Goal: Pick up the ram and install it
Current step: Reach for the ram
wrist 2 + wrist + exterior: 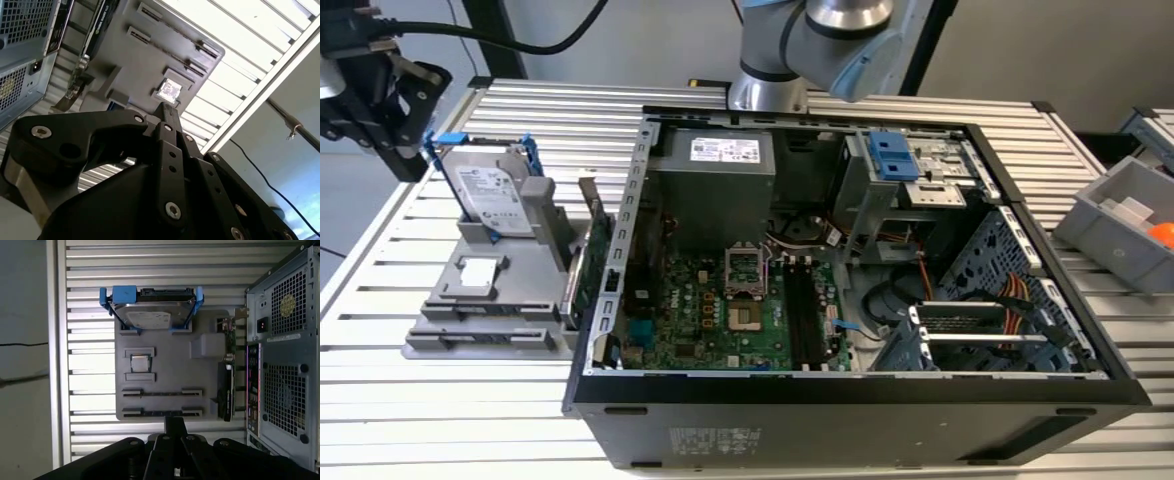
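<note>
With its fingers [167,112] pressed together on nothing, the gripper [175,424] hangs over the grey holder [165,375] on the table [85,340] beside the open computer case [854,420], while the ram [797,310] seems, as far as I can tell, seated in that holder.

We are logging the arm [774,50] as rounded silver-grey joint housings carrying a pale blue end cap [867,60]. In both wrist views the gripper [167,112] [175,424] is showing as matte black linkage bars pinned with bright silver screws [173,210].
</note>
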`<state>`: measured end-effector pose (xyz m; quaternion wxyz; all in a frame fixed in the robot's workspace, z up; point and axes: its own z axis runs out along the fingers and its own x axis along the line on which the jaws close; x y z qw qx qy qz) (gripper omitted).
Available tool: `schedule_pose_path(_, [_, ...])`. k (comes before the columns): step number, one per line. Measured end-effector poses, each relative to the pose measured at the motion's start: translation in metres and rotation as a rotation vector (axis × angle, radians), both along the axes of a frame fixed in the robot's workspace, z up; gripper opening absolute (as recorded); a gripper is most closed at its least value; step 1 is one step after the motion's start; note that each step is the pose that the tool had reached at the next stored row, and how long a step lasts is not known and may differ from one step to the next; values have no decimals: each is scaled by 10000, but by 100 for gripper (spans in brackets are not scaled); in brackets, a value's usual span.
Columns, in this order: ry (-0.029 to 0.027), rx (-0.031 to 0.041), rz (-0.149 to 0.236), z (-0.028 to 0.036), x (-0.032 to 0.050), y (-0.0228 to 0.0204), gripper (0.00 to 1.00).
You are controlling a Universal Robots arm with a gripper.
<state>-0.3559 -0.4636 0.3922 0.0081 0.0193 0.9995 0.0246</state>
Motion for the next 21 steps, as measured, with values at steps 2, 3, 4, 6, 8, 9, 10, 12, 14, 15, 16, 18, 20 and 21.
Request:
schedule_pose_path(2, [0,0,0,-1,0,-34,0])
schedule_pose_path(3, [0,0,0,-2,0,-54,0])
schedule_pose_path(4, [0,0,0,-2,0,-71,0])
schedule_pose_path(6, [0,0,0,-4,0,-102,0])
schedule_pose_path(8, [0,0,0,-4,0,-131,0])
schedule_pose_path(9, [0,0,0,-5,0,-146,0])
schedule_pose_path(10, [-1,0,0,-5,0,-165,0])
schedule_pose_path(12, [0,0,0,-5,0,-201,0])
schedule_pose_path(14, [0,0,0,-5,0,-230,0])
schedule_pose_path(15, [0,0,-1,-5,0,-243,0])
schedule_pose_path(16, [0,0,0,-5,0,-253,0])
schedule_pose_path(18, [0,0,-1,-5,0,-258,0])
schedule_pose_path(20, [14,1,0,-6,0,-260,0])
schedule_pose_path(21, [31,0,0,-5,0,-260,0])
